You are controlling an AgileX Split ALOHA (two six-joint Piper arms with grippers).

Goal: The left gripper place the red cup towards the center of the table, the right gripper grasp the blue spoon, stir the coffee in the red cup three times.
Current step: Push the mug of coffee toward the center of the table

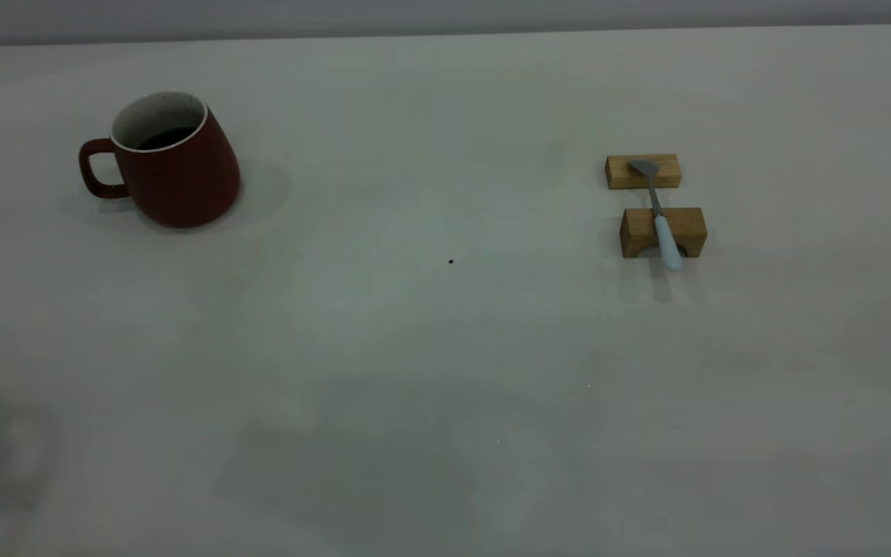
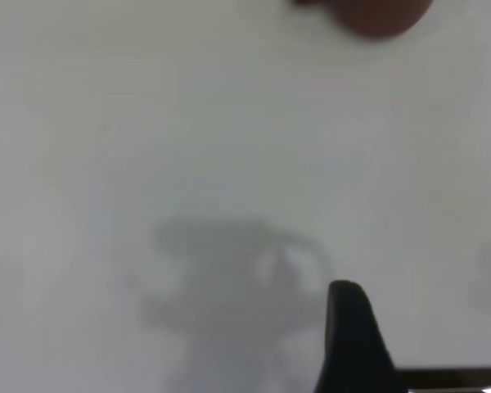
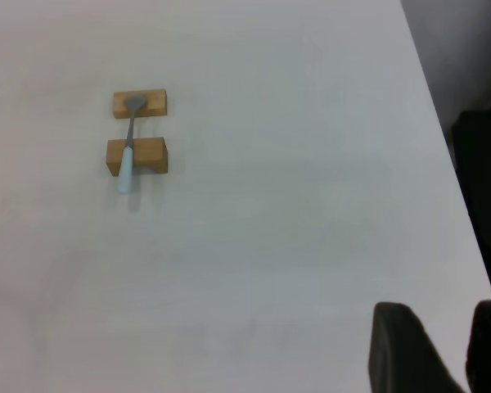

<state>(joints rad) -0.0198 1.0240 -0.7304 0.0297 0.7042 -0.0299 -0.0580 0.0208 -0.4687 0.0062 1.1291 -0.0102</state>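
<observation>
Dark red ceramic mug (image 1: 171,172) with coffee (image 1: 165,138) stood upright on off-white table (image 1: 445,348), well apart from left gripper (image 2: 353,336). Pale-blue-handled metal spoon (image 1: 658,216) laid across two tan wooden blocks (image 1: 662,230), far from right gripper (image 3: 430,352). Both grippers empty; opening cannot be told.

Dark red cup (image 1: 175,182) with white speckled interior, upper left; pale-blue-handled grey spoon (image 1: 660,216) on tan blocks (image 1: 662,232), right.
</observation>
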